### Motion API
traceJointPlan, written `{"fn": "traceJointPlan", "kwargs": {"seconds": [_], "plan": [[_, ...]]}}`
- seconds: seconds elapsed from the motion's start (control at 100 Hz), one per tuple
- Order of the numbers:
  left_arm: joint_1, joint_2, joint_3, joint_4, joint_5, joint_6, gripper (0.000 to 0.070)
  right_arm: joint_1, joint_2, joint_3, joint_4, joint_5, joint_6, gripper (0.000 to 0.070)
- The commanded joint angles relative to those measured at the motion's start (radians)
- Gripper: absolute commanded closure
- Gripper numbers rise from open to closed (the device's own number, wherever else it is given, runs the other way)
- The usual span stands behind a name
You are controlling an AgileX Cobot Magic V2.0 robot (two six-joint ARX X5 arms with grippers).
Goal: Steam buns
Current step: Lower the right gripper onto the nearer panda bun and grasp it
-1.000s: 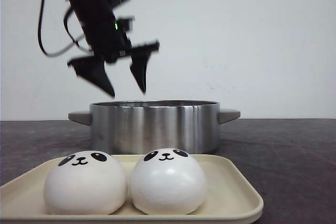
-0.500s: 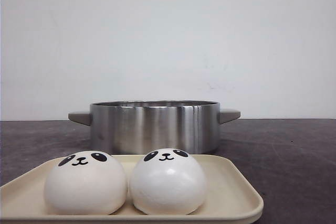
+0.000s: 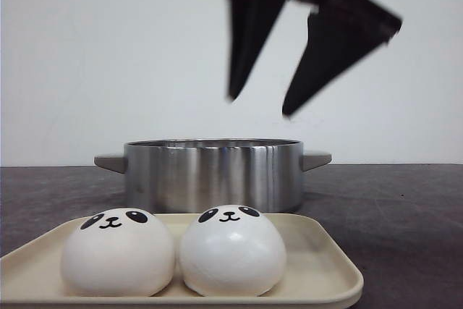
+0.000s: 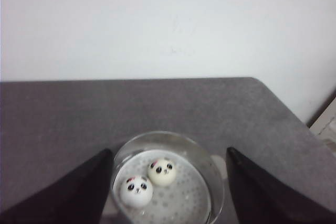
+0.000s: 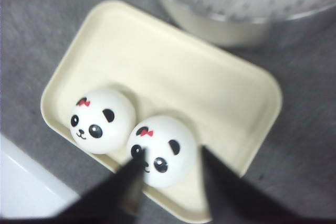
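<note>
Blurred right pincer [image 3: 257, 106] wide above pot [image 3: 213, 175], arm cut off; left out of front view

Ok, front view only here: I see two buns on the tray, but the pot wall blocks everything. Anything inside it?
Observer: Yes. The left wrist view shows two buns side by side inside the pot.
Operator: Which hand is that blur up top?
Observer: The right hand. Its wrist view looks down on the tray, with open fingers either side of one tray bun.
Operator: And the left one?
Observer: The left hand is open, above the pot.
</note>
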Motion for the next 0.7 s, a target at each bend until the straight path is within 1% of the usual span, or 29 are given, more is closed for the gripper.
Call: {"fn": "traceJointPlan", "kwargs": {"seconds": [0.0,0.14,0.3,0.61,0.66,0.69], "plan": [[-0.006,-0.008,0.021,-0.005,-0.007,0.011,0.0313,0.019,0.05,0.011,0.005,-0.005,0.043,0.0242],[-0.006,-0.034,0.021,-0.021,-0.006,0.014,0.0313,0.031,0.149,0.011,0.01,-0.007,0.067,0.0241],[-0.006,-0.044,0.021,-0.038,-0.006,0.014,0.0313,0.032,0.247,0.011,0.044,-0.026,0.068,0.0241],[-0.006,-0.044,0.021,-0.064,-0.006,0.014,0.0313,0.032,0.319,0.011,0.059,-0.022,0.075,0.0243],[-0.006,-0.045,0.021,-0.063,-0.006,0.014,0.0313,0.032,0.319,0.011,0.059,-0.022,0.075,0.0272],[-0.006,-0.045,0.021,-0.063,-0.006,0.014,0.0313,0.032,0.319,0.011,0.058,-0.023,0.075,0.0333]]}}
